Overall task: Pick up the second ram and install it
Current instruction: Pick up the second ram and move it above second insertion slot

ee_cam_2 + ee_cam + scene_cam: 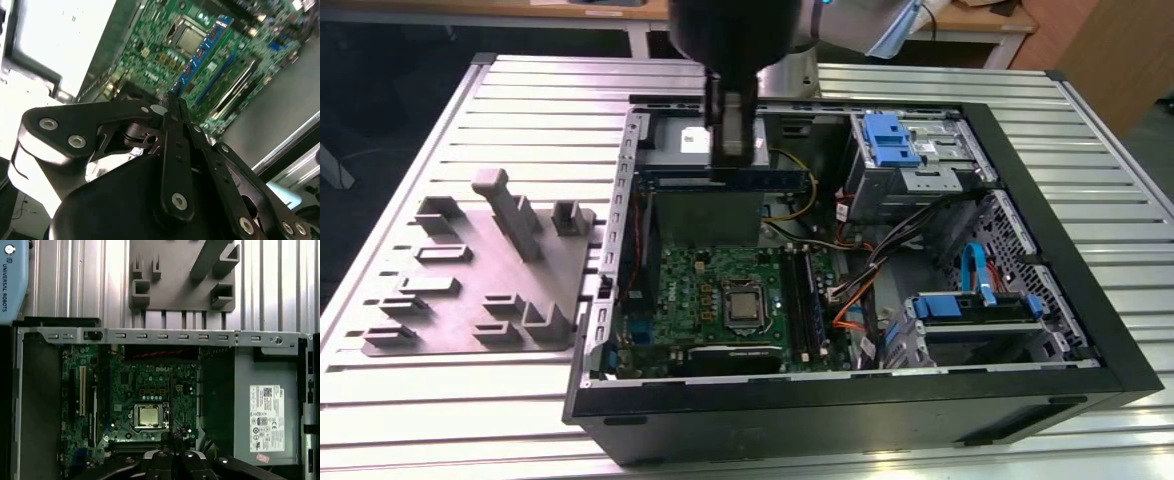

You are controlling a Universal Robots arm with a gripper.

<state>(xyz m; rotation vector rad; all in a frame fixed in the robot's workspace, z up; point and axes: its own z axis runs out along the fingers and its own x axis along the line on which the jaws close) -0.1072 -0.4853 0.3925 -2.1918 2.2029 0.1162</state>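
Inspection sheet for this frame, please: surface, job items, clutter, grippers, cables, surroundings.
Surface: slatted metal table bearing an open computer case.
Job's things: second ram held level above the green motherboard, not seated in a socket.
Clutter: grey fixture plate with upright blocks, beside the case on the exterior view's left.
Grippers: gripper over the case, jaws shut on the second ram.
Cables: orange, blue and black cables inside the case.
Surroundings: wooden desks behind the table.
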